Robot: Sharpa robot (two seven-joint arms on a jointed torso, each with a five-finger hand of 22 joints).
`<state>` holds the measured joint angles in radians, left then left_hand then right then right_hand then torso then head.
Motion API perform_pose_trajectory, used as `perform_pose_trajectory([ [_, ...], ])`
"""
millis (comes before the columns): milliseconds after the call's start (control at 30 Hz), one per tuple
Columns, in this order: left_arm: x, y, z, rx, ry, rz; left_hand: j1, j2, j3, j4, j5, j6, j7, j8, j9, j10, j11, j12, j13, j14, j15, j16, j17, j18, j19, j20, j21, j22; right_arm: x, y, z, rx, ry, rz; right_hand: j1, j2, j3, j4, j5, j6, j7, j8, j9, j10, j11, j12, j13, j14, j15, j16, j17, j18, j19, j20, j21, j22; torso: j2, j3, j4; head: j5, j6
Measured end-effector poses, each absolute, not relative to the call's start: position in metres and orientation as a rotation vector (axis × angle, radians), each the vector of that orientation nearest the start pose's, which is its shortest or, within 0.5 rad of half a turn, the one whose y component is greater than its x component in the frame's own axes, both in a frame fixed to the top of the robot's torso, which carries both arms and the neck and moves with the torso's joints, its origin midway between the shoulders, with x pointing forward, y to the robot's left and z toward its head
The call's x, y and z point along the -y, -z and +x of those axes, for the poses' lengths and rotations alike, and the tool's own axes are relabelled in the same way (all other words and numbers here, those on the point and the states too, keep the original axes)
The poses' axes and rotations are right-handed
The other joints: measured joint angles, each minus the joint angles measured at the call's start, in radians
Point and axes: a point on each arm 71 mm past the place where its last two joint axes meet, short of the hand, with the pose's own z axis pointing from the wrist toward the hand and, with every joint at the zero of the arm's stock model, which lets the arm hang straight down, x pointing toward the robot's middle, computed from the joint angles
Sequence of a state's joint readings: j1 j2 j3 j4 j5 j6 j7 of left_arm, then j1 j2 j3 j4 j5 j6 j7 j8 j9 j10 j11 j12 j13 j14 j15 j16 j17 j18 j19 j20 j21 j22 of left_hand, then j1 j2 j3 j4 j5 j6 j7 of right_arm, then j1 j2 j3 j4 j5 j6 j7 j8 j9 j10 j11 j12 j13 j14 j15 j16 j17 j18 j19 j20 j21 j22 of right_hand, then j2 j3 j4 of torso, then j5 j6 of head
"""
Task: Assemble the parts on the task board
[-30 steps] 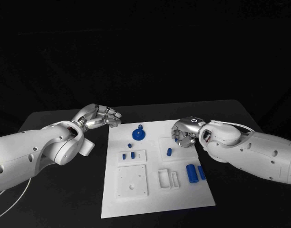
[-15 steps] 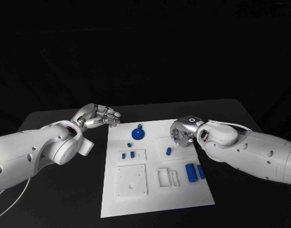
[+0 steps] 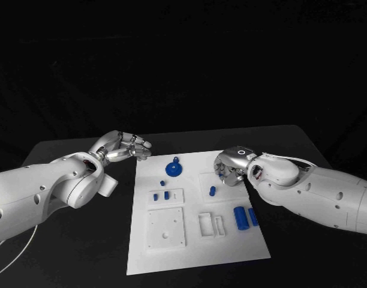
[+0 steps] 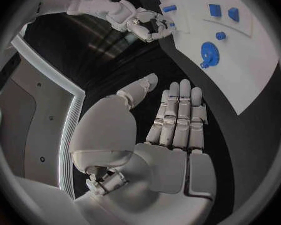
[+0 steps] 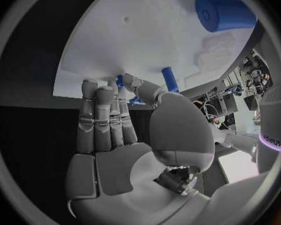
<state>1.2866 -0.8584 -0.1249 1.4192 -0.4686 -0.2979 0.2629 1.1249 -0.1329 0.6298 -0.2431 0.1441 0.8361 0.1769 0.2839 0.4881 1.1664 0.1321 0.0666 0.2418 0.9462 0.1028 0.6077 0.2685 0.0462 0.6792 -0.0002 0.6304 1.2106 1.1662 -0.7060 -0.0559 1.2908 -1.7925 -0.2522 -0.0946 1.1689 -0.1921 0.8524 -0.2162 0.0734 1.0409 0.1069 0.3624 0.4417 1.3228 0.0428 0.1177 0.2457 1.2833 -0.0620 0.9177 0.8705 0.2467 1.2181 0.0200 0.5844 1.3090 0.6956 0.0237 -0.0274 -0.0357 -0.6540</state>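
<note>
The white task board (image 3: 196, 240) lies in the middle of the table. On it are a round blue part (image 3: 174, 169), small blue pieces (image 3: 162, 195), a blue peg (image 3: 213, 191), and a blue cylinder (image 3: 241, 218) beside a blue block (image 3: 253, 217). My right hand (image 3: 231, 168) hovers over the board's far right part, fingers curled toward the thumb, nothing plainly held (image 5: 109, 130). The peg (image 5: 170, 79) and cylinder (image 5: 225, 13) lie beyond its thumb. My left hand (image 3: 125, 146) is off the board's far left corner, palm bare and fingers stretched out (image 4: 172, 135), with the round part (image 4: 209, 53) ahead of it.
Raised white fixtures (image 3: 166, 228) and a slotted block (image 3: 211, 225) occupy the board's near half. Black table (image 3: 80, 252) surrounds the board on all sides. Both white arms flank it left and right.
My right hand has edged slightly toward the board's far side and its wrist has turned a little. The left hand and the parts have stayed put.
</note>
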Motion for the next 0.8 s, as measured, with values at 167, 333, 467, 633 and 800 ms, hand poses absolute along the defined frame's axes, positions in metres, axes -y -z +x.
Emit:
perform_pose_trajectory([
  [167, -0.243, 0.173, 0.510, -1.602, 1.208, -0.638, 0.000, 0.000, 0.000, 0.000, 0.000, -0.003, 0.003, 0.000, 0.000, -0.003, -0.004, 0.000, -0.002, 0.000, 0.000, 0.000, 0.002, 0.000, 0.000, 0.000, 0.000, 0.001, 0.194, 0.224, 0.514, -1.647, -0.394, -0.471, 0.000, 0.000, 0.007, 0.003, 0.000, 0.007, 0.000, 0.000, 0.005, 0.009, 0.001, -0.002, 0.005, 0.005, -0.002, 0.006, 0.012, 0.000, 0.002, -0.002, 0.012, 0.000, 0.000, 0.0003, 0.0006, 0.001, 0.002],
  [333, -0.242, 0.173, 0.510, -1.603, 1.207, -0.639, 0.000, 0.000, 0.000, 0.000, 0.000, -0.003, 0.003, 0.000, 0.000, -0.003, -0.004, 0.000, -0.002, 0.003, -0.003, 0.000, 0.003, 0.000, 0.000, 0.000, 0.000, 0.001, 0.194, 0.223, 0.513, -1.639, -0.396, -0.471, 0.000, 0.000, 0.012, 0.002, 0.019, 0.011, -0.003, 0.003, 0.008, 0.013, -0.003, -0.002, 0.010, 0.005, -0.002, 0.007, 0.022, 0.000, 0.003, -0.002, 0.016, 0.000, 0.000, 0.0005, 0.0001, 0.003, 0.005],
  [467, -0.244, 0.173, 0.511, -1.602, 1.204, -0.640, 0.000, 0.000, 0.000, 0.000, 0.000, -0.003, 0.003, 0.000, 0.000, -0.003, -0.004, 0.000, -0.003, 0.003, -0.003, 0.000, 0.003, 0.000, 0.000, 0.000, 0.000, 0.001, 0.194, 0.222, 0.512, -1.634, -0.396, -0.464, 0.000, 0.000, 0.013, 0.003, 0.020, 0.010, -0.003, 0.004, 0.010, 0.013, -0.003, 0.002, 0.011, 0.005, -0.002, 0.008, 0.026, 0.000, 0.003, -0.002, 0.020, 0.000, 0.000, 0.0004, -0.0006, 0.004, 0.006],
  [633, -0.247, 0.173, 0.511, -1.600, 1.197, -0.643, 0.000, 0.000, 0.000, 0.000, 0.000, -0.003, 0.003, 0.000, 0.000, -0.003, -0.004, 0.000, -0.003, 0.003, -0.003, 0.000, 0.004, 0.000, 0.000, 0.000, 0.000, 0.002, 0.195, 0.219, 0.514, -1.628, -0.398, -0.453, 0.000, 0.000, 0.017, 0.007, 0.024, 0.014, -0.007, 0.004, 0.011, 0.016, -0.006, 0.003, 0.011, 0.006, -0.002, 0.008, 0.029, 0.000, 0.003, -0.002, 0.020, 0.000, 0.000, 0.0004, -0.0011, 0.004, 0.010],
  [800, -0.250, 0.174, 0.512, -1.598, 1.190, -0.648, 0.000, 0.000, 0.000, 0.000, 0.000, -0.003, 0.003, 0.000, 0.000, -0.003, -0.004, 0.000, -0.004, 0.003, -0.003, -0.004, 0.005, -0.001, 0.000, 0.000, 0.000, 0.002, 0.199, 0.213, 0.516, -1.619, -0.408, -0.424, -0.004, -0.005, 0.020, 0.010, 0.030, 0.014, -0.007, 0.004, 0.013, 0.017, -0.007, 0.003, 0.012, 0.012, -0.003, 0.008, 0.032, 0.000, 0.007, -0.004, 0.025, 0.000, 0.000, 0.0001, -0.0009, 0.004, 0.012],
])
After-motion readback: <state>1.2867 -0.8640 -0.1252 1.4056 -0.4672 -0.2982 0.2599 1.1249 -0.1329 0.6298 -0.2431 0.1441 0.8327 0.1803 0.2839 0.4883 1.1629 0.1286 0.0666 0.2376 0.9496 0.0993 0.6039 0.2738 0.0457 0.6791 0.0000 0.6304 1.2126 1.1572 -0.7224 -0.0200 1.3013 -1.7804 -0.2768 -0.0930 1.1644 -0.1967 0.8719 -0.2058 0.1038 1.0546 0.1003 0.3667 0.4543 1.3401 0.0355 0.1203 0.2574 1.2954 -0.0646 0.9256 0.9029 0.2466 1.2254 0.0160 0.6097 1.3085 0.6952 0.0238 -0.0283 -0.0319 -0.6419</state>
